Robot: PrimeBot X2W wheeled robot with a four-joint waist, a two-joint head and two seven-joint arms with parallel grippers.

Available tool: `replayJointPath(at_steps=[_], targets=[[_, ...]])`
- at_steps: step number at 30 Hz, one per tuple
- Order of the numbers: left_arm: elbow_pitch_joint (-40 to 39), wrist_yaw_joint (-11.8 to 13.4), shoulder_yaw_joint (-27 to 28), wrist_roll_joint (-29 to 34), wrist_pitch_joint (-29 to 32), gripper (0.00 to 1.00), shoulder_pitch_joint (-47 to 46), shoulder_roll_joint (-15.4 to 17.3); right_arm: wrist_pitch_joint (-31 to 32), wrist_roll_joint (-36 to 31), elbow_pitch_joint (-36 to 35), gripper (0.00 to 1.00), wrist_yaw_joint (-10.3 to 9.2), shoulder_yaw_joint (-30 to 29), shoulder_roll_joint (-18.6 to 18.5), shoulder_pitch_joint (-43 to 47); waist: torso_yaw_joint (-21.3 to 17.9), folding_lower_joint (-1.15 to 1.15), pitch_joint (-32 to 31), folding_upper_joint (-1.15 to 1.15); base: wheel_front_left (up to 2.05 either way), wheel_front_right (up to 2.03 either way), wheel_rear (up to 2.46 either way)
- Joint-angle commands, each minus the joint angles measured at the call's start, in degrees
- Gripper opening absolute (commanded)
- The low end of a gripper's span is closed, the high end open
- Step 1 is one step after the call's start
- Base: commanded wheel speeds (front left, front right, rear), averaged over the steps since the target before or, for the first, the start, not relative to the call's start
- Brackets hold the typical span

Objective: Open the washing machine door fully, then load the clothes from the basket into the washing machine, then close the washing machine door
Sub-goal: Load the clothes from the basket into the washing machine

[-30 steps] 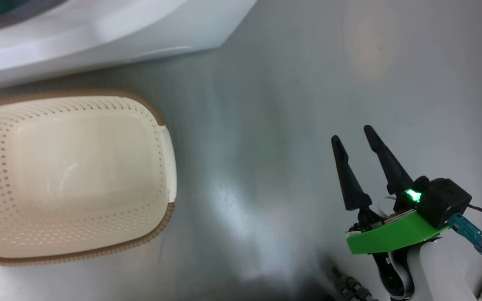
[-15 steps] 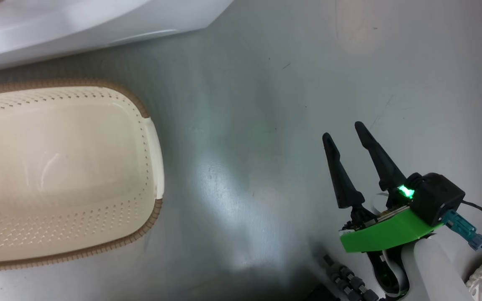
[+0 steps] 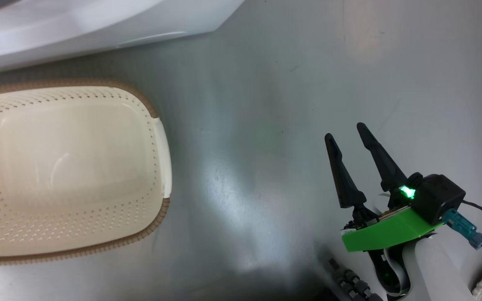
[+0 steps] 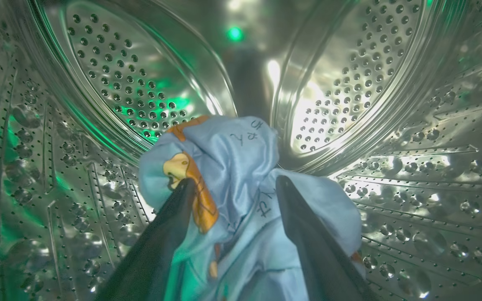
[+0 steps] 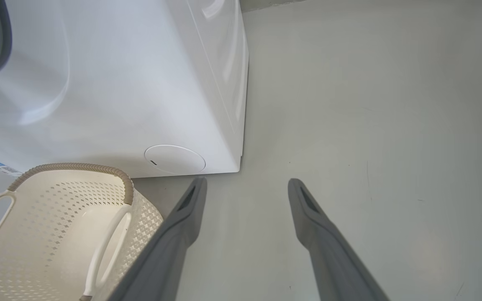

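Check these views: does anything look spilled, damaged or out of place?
Nothing stands out. The basket sits upright and empty on the floor by the washing machine; the clothes lie bunched in the drum between the left gripper's open jaws.

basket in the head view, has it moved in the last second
No: the basket sits as before beside the washing machine corner; the camera shifted.

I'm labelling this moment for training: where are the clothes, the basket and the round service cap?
clothes (image 4: 241, 159), left wrist view, upper fold of the light-blue fabric.
basket (image 3: 163, 159), head view, cream handle on its rim.
service cap (image 5: 175, 159), right wrist view, middle of the white disc.
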Motion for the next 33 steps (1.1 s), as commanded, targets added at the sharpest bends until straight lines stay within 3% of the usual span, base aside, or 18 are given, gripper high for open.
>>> replayJointPath(at_steps=[1, 15, 33], targets=[[-0.9, -0.1, 0.1, 0.1, -0.3, 1.00, 0.2, 2.2, -0.3, 0.9, -0.7, 1.00, 0.10, 1.0, -0.1, 0.8, 0.6, 0.00, -0.8, 0.00, 0.00, 0.00, 0.00], [-4.0, -0.1, -1.4, -2.6, -0.3, 1.00, 6.8, -1.7, -0.3, 0.1, 1.1, 1.00, 0.10, -0.4, -0.1, 0.1, 4.2, 0.00, -6.4, 0.00, 0.00, 0.00, 0.00], [-13.6, -0.1, -3.5, -4.9, -0.3, 1.00, 23.1, -5.9, -0.3, -2.2, 2.5, 1.00, 0.10, -3.0, -0.1, 1.8, 8.9, 0.00, -16.6, 0.00, 0.00, 0.00, 0.00]])
